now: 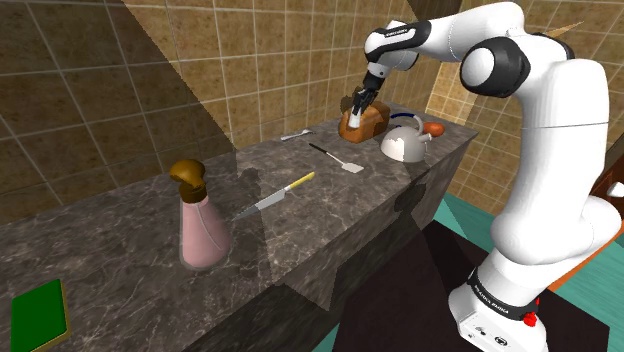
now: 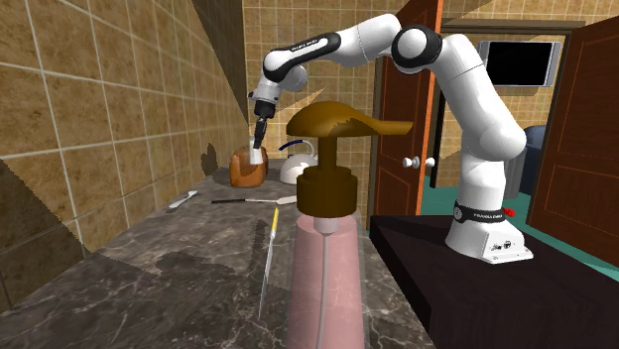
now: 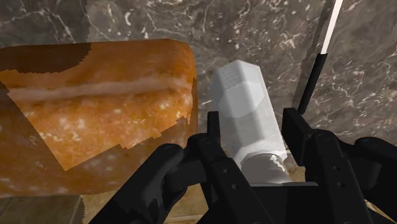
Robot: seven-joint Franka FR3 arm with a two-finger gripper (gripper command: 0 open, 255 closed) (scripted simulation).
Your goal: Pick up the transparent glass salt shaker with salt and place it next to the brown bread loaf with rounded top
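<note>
Your white arm (image 1: 540, 150) arches from the stand at the shoulder view's lower right toward upper centre, wrist bent down over the dark marbled counter (image 1: 300, 230), orange-brown round-topped bread loaf (image 3: 95, 108) below it, black gripper (image 3: 253, 124) clasping the pale grey-white faceted salt shaker (image 3: 245, 89), shaker just beside the loaf.

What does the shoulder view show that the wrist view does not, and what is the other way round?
The shoulder view adds the pink dispenser, the knife, the kettle and the stand. The wrist view adds a pale stripe along the top of the bread. Both share the white shaker, the bread, the gripper beside it and the dark counter.
</note>
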